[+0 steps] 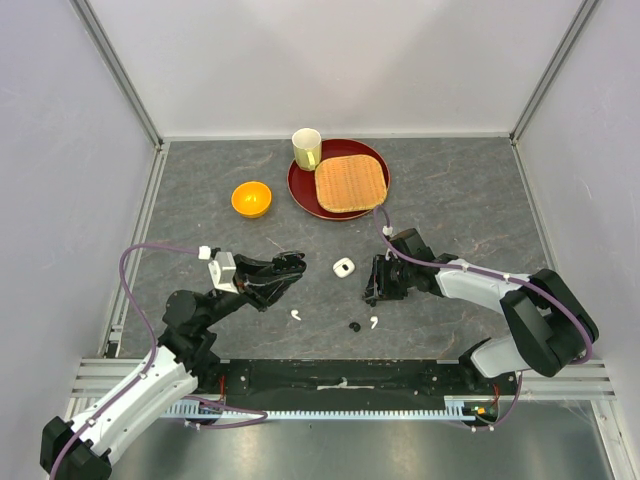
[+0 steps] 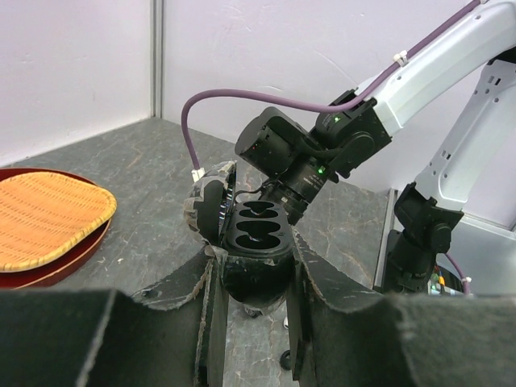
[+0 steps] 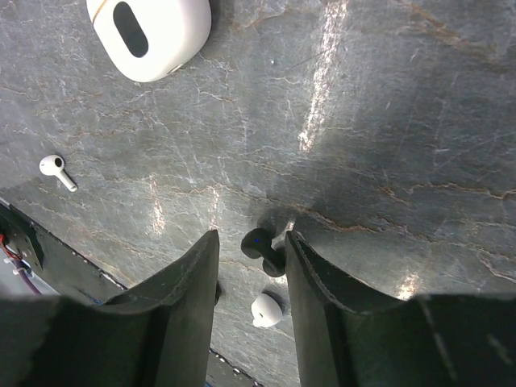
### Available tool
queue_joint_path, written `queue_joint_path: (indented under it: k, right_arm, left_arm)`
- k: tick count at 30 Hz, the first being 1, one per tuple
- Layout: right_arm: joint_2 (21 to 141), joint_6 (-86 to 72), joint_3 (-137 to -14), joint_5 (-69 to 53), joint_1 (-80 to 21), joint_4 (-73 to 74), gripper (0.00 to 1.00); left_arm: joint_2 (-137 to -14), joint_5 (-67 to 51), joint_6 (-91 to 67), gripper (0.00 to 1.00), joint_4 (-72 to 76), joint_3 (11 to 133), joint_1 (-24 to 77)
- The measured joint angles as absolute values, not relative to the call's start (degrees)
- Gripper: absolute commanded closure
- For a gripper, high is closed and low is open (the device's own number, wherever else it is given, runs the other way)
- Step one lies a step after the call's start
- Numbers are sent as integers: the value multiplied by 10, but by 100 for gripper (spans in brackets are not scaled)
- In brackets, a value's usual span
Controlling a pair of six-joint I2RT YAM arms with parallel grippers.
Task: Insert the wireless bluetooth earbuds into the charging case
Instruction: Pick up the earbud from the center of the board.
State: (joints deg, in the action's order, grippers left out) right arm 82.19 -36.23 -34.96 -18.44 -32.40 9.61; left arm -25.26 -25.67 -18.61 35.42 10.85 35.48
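- Between the fingers of the left gripper (image 1: 283, 270), the black charging case (image 2: 256, 242) is clamped and held clear of the table (image 1: 460, 200). Its lid is swung open, and both wells are seen to be empty.
- Near the middle of the table, the white charging case (image 3: 149, 32) is set down, apart from both grippers. Whether it is open cannot be told.
- Low over the table, the right gripper (image 1: 375, 292) is held with its jaws parted to a moderate gap, and nothing is gripped.
- Between its fingertips, on the surface, a black earbud (image 3: 262, 248) is framed. Whether one black bud or two touching ones lie there cannot be made out.
- Just beside that dark shape, a first white earbud (image 3: 268, 310) is seen. A second white earbud (image 3: 58, 171) is left well apart, toward the left arm's side.
- No bud is seated in either case, so the task is judged barely begun.
- The black case is already presented open, and the pickup of the black bud is judged to be the step in hand.
- All insertions, white pair included, are left to be done.
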Motion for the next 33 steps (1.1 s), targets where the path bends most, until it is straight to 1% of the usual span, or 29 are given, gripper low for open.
queue_joint_path:
  k: [7, 15, 18, 24, 33]
  right_arm:
    - [822, -362, -350, -191, -320, 97, 55]
    - [816, -354, -350, -194, -316, 104, 62]
    - [812, -349, -350, -196, -314, 104, 64]
    - [811, -342, -350, -198, -312, 104, 63]
    - [811, -329, -350, -206, -312, 105, 66]
  left_arm:
    - [-257, -257, -186, 98, 352, 109, 355]
    - [-257, -257, -186, 98, 348, 109, 355]
    - [-257, -256, -186, 98, 348, 109, 355]
    - [-257, -257, -186, 98, 348, 109, 355]
    - [-257, -256, -189, 98, 343, 108, 355]
